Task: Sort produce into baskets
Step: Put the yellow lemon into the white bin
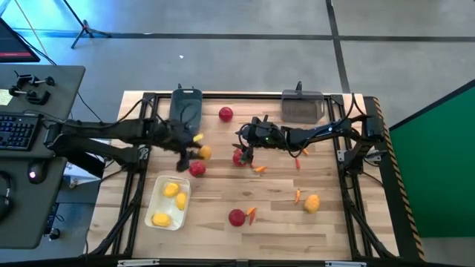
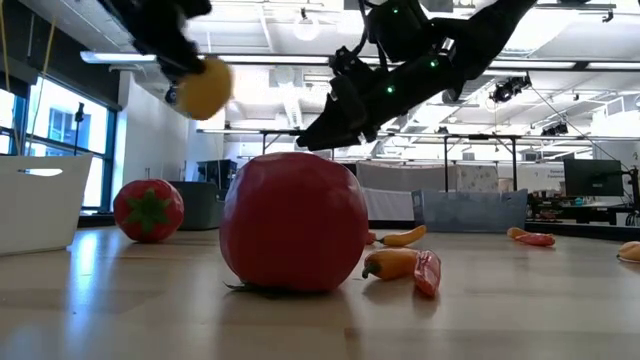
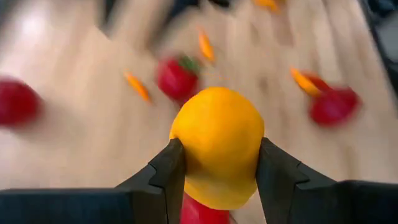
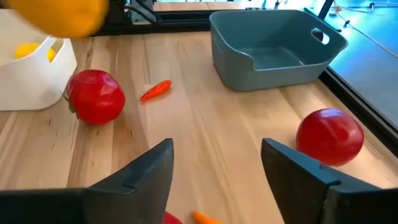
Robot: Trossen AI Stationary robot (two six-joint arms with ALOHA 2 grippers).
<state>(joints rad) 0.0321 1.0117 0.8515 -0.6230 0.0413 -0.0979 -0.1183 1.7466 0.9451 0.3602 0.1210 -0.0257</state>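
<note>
Lemon [image 3: 217,146] sits clamped in the left end effector [image 3: 216,163], raised above the tabletop [image 1: 223,200] near the blue bin [image 1: 185,107]. Right end effector [image 4: 214,165] hangs released over a tomato [image 1: 240,157].

Tomato [image 3: 202,211] mostly hidden beneath held lemon [image 3: 217,146].

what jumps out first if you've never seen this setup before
The left gripper pinching a yellow-orange lemon-like toy above the wooden table, near the white shallow tray of lemons. Next, the open right gripper hovering mid-table over a round red tomato toy.
</note>
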